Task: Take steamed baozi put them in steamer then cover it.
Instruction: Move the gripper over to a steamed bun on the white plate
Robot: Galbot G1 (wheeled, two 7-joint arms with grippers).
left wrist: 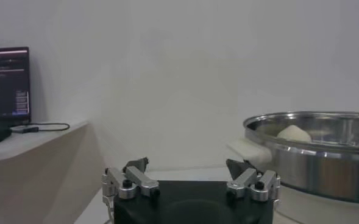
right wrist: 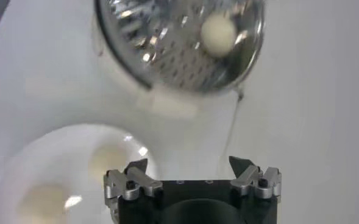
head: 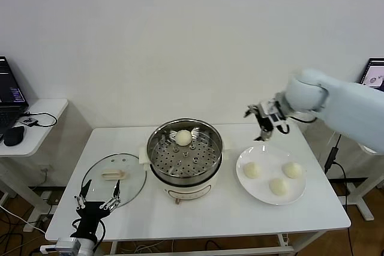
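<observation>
Nearest of all, the left gripper (head: 96, 199) waits at the table's (head: 210, 214) near-left edge, jaws spread and empty, just before the lid (head: 114, 179). That lid lies flat on the table left of the steamer (head: 185, 157), its handle's long axis running left to right. One bun (head: 183, 138) already sits on the far side of the steamer's tray. Three buns (head: 280, 186) remain on the plate (head: 243, 178) to the right.

High over the plate's far edge hangs the right gripper (head: 264, 121), jaws spread wide, holding nothing, pointing down toward the table.

Risks, as I judge them: the buns are soft and round, so a hard pinch could dent one, and an off-centre grip could let it roll or drop short of the steamer. The three lie close together, so a spread jaw coming down may nudge a neighbour. Being round, the buns have no long axis to line up with. The glass lid is slippery; a grip across the handle's short side seems safest.
</observation>
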